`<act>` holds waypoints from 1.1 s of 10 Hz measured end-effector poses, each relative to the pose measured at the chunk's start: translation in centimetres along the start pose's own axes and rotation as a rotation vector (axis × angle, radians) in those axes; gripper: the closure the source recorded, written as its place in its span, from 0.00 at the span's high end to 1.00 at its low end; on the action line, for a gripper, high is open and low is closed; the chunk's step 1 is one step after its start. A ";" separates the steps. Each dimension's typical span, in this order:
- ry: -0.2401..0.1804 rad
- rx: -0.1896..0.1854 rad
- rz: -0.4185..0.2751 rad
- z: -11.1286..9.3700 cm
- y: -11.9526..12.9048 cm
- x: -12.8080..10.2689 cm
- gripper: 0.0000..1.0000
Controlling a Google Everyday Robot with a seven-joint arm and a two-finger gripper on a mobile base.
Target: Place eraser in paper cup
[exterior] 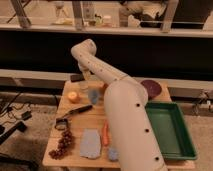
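The paper cup (93, 96), small and blue-grey, stands on the wooden table (125, 162) toward the back, just right of an orange fruit (73, 96). My gripper (85, 80) hangs from the cream arm (100, 67) above the table's far edge, a little behind and left of the cup. A small dark flat object (76, 78) is up at the gripper, above the far edge; I cannot tell whether it is the eraser. No eraser shows plainly elsewhere.
A flat blue-grey cloth (90, 144), a carrot (105, 134), grapes (62, 145) and a black-handled tool (75, 112) lie on the near half. A green tray (169, 130) is at the right, a dark red plate (151, 88) behind it. My arm's thick link (132, 130) covers the table's middle.
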 end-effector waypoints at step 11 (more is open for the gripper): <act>-0.001 0.000 0.000 0.0 0.0 -0.1 0.80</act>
